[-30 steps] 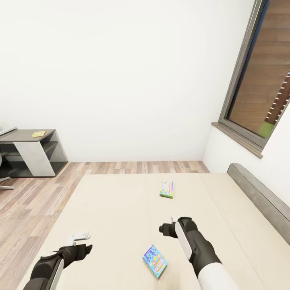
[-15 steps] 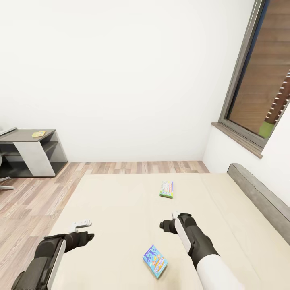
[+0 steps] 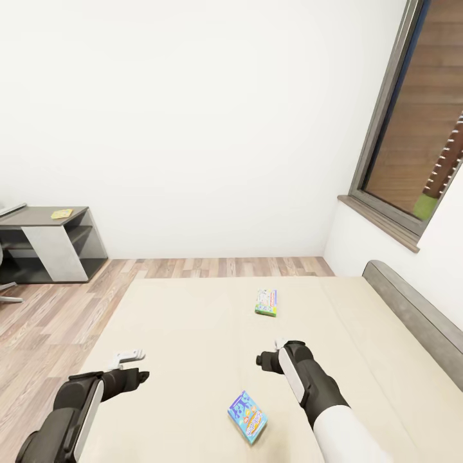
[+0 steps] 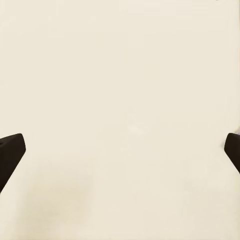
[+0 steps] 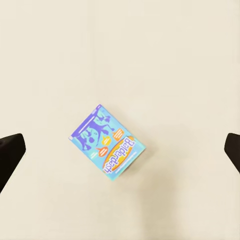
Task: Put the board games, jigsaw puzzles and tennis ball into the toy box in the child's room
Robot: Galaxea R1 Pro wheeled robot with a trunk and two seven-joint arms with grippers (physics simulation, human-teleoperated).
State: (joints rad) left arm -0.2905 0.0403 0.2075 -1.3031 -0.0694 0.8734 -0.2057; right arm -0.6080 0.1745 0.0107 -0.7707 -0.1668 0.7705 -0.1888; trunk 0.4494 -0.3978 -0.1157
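Observation:
Two board games lie flat on the cream bed [image 3: 193, 321]. A blue box [image 3: 247, 416] [image 5: 107, 147] rests close to me, and a green and purple box [image 3: 266, 301] lies farther up the bed. My right gripper [image 3: 264, 358] [image 5: 121, 152] hovers open over the bed between the two boxes, and its wrist view looks down on the blue one. My left gripper [image 3: 136, 374] [image 4: 120, 150] is open over bare bedding to the left, holding nothing. The toy box, puzzles and ball are out of view.
A grey desk [image 3: 45, 222] stands against the far wall at the left, with a small yellow item [image 3: 62, 213] on top. Wooden floor [image 3: 58, 308] runs between desk and bed. A window [image 3: 418, 128] and the grey headboard [image 3: 418, 321] are on the right.
My left arm has lifted and reached a little farther over the bed. The right gripper has edged slightly forward. Both boxes lie where they were.

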